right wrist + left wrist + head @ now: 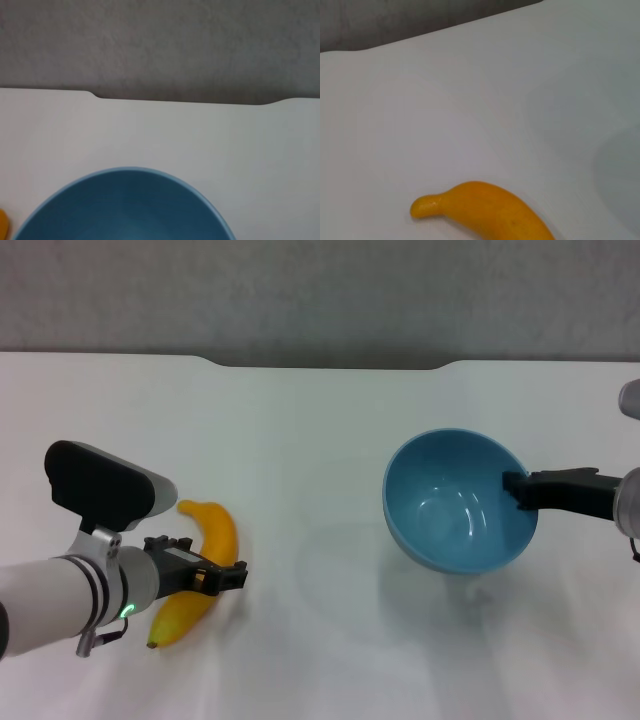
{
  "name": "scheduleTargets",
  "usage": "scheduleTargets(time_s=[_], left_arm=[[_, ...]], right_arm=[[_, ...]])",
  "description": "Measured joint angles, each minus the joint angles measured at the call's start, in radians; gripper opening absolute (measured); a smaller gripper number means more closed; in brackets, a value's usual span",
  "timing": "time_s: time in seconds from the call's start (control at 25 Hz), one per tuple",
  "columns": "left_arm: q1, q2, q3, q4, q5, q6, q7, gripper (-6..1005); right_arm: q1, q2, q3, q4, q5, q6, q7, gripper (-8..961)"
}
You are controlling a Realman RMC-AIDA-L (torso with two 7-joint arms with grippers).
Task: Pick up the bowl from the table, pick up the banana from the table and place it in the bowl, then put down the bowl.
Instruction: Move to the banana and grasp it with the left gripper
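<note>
light-blue bowl (460, 502) hangs tilted above the white table (320, 420), right gripper (520, 490) clamped on its rim. left gripper (225, 577) sits at the banana (205, 540) on the table's left; whether its fingers are closed, i cannot tell.

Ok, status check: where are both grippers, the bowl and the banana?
Right gripper shut on bowl rim, bowl tilted, apparently raised. Left gripper at banana on table. Nothing between them.

A white table (320, 440) with a notch in its far edge has a banana (205, 570) lying on its left part.
</note>
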Motion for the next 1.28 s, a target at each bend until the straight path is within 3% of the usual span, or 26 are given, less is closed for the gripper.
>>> scheduleTargets(time_s=[1.0, 1.28], left_arm=[[-0.015, 0.006, -0.013, 0.064, -0.003, -0.002, -0.013, 874], [-0.032, 0.005, -0.018, 0.090, -0.002, -0.006, -0.015, 793]], right_arm=[[-0.005, 0.000, -0.008, -0.001, 0.030, -0.009, -0.014, 31], [-0.005, -0.001, -0.012, 0.002, 0.046, -0.014, -0.022, 31]])
